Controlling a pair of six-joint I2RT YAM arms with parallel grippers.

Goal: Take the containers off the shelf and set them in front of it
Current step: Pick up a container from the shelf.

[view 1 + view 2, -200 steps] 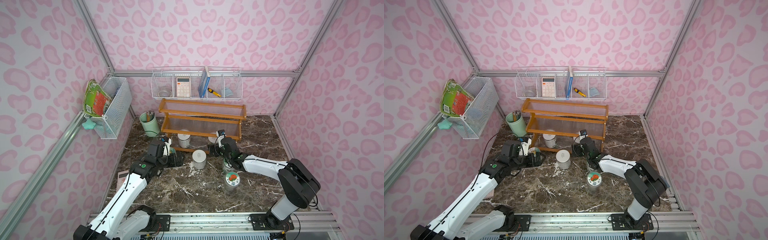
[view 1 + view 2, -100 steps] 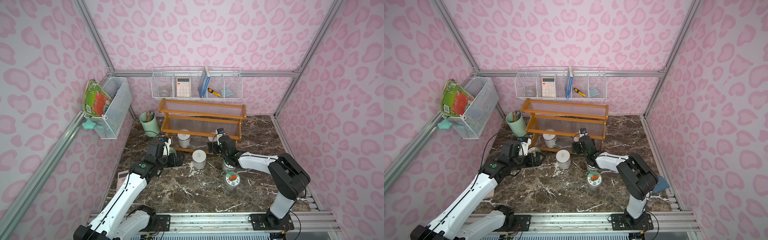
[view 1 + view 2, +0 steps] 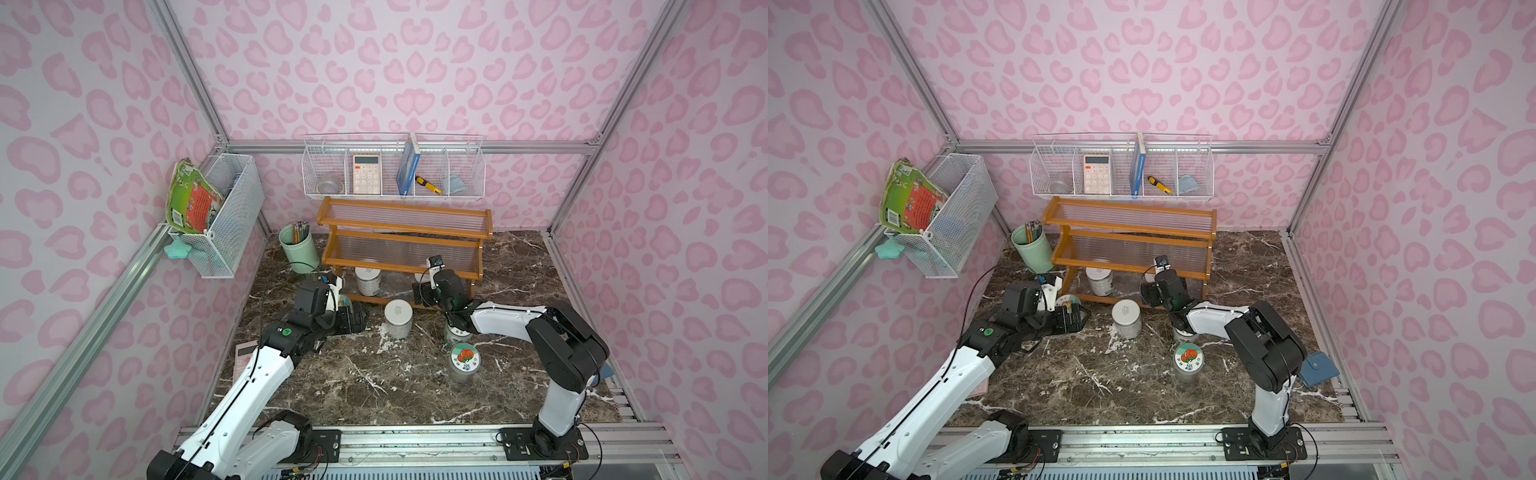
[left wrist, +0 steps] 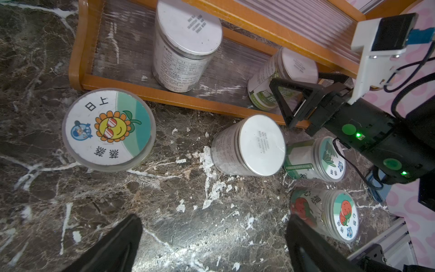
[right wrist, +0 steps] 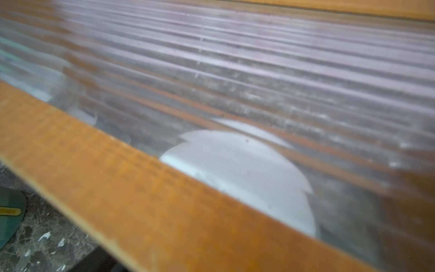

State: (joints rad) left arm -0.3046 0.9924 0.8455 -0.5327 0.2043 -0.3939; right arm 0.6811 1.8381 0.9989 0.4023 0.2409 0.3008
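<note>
Right end effector (image 4: 297, 80) spread wide at shelved jar (image 4: 263, 82) in left wrist view; right wrist blurs its lid (image 5: 235, 169)

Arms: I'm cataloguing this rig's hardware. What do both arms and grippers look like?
The left arm and right arm have white shells, black joints with round green stickers, and loose black cables. The left gripper has plain black fingers.

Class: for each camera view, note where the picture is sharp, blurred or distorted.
Right wrist view: out of focus, the shelf rail too close; a white lid looks stepped through the ribbed tier. Left wrist view: sharp, print on the sunflower lid readable. Both top views: sharp, evenly lit, corner posts splayed by the wide lens.
</note>
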